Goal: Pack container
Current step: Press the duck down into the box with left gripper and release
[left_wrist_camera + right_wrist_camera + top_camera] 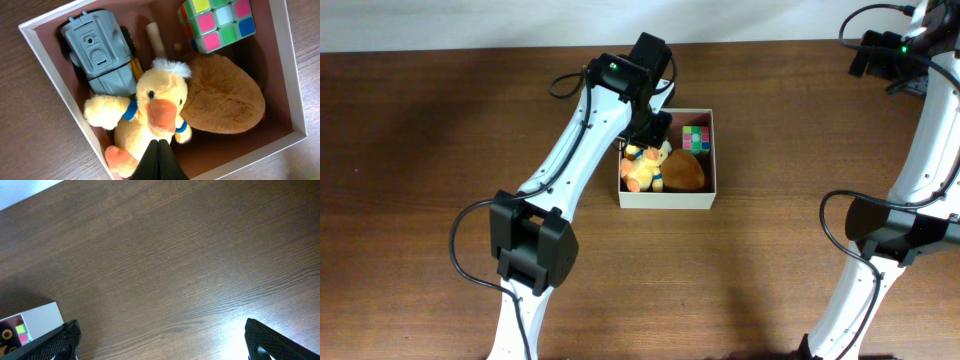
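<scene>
The container (665,200) is a white-walled square box with a pinkish-brown inside, at the table's middle. It holds a yellow duck plush (642,168), a brown plush (685,172) and a colour cube (695,138). My left gripper (652,135) hangs over its back left part. In the left wrist view its fingers (159,146) are shut and empty just above the duck (155,107). That view also shows the container wall (248,159), a grey toy vehicle (97,55), the brown plush (225,97) and the cube (220,22). My right gripper (160,340) is open and empty over bare table.
A thin wooden peg (156,40) lies in the container between the vehicle and the cube. The right arm (885,55) is at the far right back of the brown wooden table. A container corner (35,317) shows at the right wrist view's lower left.
</scene>
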`<action>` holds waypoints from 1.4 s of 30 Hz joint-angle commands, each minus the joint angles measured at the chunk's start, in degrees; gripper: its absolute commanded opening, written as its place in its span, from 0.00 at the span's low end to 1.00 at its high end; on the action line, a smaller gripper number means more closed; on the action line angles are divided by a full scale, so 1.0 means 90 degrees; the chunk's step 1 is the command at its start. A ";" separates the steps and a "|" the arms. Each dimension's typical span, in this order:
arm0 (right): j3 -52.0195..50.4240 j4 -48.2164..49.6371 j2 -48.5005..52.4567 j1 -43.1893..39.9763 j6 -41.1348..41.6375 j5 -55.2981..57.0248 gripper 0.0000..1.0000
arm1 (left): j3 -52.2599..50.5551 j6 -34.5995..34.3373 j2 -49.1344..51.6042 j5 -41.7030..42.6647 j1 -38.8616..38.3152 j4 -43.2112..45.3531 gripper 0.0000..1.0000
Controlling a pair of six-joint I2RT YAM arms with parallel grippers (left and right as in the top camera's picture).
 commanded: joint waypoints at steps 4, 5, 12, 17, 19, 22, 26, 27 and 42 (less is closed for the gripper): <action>0.0041 -0.0039 -0.0005 -0.0010 0.0056 -0.0029 0.99 | 0.0112 0.0187 0.0034 0.0041 0.0002 0.0015 0.02; 0.0041 -0.0039 -0.0005 -0.0010 0.0056 -0.0029 0.99 | 0.0109 0.0187 0.0041 0.0041 0.0002 0.0019 0.02; 0.0041 -0.0039 -0.0005 -0.0010 0.0056 -0.0029 0.99 | -0.0036 0.0187 0.0155 0.0036 -0.0063 0.0019 0.02; 0.0041 -0.0039 -0.0005 -0.0012 0.0056 -0.0029 0.99 | -0.0250 0.0187 0.0359 -0.0100 -0.0165 0.0022 0.02; 0.0041 -0.0039 -0.0005 -0.0010 0.0056 -0.0029 0.99 | -0.0340 0.0185 0.0510 -0.0100 -0.0180 0.0022 0.02; 0.0041 -0.0039 -0.0005 -0.0010 0.0056 -0.0029 0.99 | -0.0435 0.0187 0.0568 -0.0100 -0.0185 0.0046 0.02; 0.0041 -0.0039 -0.0005 -0.0010 0.0056 -0.0029 0.99 | -0.0498 0.0187 0.0629 -0.0102 -0.0192 0.0117 0.02; 0.0041 -0.0039 -0.0005 -0.0010 0.0056 -0.0032 0.99 | -0.0498 0.0187 0.0639 -0.0102 -0.0192 0.0119 0.02; 0.0041 -0.0039 -0.0005 -0.0010 0.0056 -0.0032 0.99 | 0.0481 0.0187 0.0549 -0.0075 -0.0189 -0.0367 0.02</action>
